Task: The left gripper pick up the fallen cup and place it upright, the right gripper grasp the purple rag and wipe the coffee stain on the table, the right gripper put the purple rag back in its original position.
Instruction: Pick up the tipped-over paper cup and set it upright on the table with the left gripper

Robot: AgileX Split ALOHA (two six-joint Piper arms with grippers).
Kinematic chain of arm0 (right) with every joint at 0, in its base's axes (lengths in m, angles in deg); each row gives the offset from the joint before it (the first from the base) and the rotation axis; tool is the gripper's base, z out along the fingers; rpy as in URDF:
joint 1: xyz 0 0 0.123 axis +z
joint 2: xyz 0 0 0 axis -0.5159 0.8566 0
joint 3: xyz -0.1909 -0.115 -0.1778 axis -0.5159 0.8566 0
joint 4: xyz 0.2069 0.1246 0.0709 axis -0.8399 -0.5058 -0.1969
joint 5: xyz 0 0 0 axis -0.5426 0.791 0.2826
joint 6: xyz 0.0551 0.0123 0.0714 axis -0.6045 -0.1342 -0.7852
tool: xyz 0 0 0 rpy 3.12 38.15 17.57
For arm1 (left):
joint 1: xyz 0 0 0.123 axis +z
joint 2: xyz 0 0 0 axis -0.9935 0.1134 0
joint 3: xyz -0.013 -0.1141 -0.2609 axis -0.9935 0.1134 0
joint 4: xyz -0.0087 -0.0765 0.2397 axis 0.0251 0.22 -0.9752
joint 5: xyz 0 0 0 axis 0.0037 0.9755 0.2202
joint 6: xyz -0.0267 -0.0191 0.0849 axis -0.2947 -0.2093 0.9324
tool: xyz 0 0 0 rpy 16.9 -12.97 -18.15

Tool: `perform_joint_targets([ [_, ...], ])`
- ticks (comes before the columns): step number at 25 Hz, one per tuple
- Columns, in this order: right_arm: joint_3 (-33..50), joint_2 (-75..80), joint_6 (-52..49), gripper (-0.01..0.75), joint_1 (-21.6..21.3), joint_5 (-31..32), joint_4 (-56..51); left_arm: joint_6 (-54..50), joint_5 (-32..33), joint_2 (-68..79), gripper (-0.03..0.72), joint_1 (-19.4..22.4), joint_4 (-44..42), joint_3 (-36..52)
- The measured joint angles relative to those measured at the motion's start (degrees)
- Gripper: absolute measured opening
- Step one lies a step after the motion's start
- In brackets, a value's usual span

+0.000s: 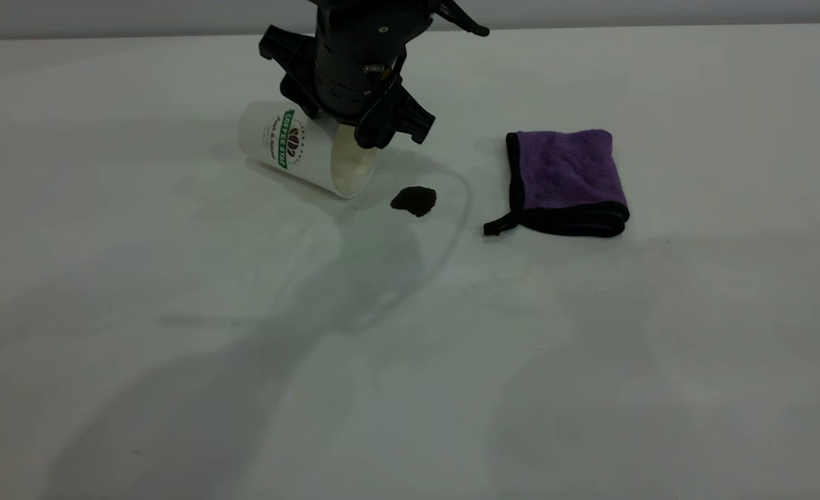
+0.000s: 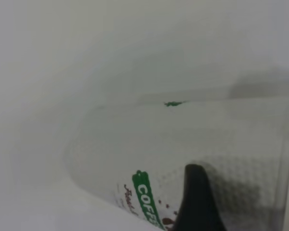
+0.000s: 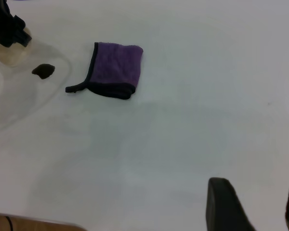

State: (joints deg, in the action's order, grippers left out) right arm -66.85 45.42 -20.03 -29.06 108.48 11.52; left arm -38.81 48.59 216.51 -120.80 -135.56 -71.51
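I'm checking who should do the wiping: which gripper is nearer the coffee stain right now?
Left. The left gripper is down at the fallen cup beside the coffee stain; the right gripper hangs far off, beyond the purple rag.

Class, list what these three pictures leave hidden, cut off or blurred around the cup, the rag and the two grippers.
- Left gripper: the exterior view's arm hides its fingers; grip on the cup unclear.
- Cup's logo: cut off by the left wrist view's edge and one finger.
- Right gripper: only two fingers show, cut off at the right wrist view's edge.
- Purple rag: folded, its underside hidden.
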Motion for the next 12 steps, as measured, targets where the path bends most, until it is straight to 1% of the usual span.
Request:
perform_joint_targets([
  [3,0.0,0.0,0.0,0.346,0.0,0.0,0.0,-0.7,1.7,0.6,0.561,0.0,-1.5,0.0],
  [5,0.0,0.0,0.0,0.346,0.0,0.0,0.0,-1.1,2.3,0.8,0.523,0.0,-2.0,0.0],
  [6,0.0,0.0,0.0,0.346,0.0,0.0,0.0,-1.1,2.6,0.9,0.492,0.0,-2.2,-0.1],
  [9,0.0,0.0,0.0,0.346,0.0,0.0,0.0,-1.5,4.1,1.0,0.36,0.0,-2.4,-0.1],
  [11,0.0,0.0,0.0,0.346,0.0,0.0,0.0,-1.6,5.6,1.0,0.245,0.0,-2.5,-0.1],
  [12,0.0,0.0,0.0,0.346,0.0,0.0,0.0,-1.6,6.5,1.0,0.201,0.0,-2.8,-0.1],
])
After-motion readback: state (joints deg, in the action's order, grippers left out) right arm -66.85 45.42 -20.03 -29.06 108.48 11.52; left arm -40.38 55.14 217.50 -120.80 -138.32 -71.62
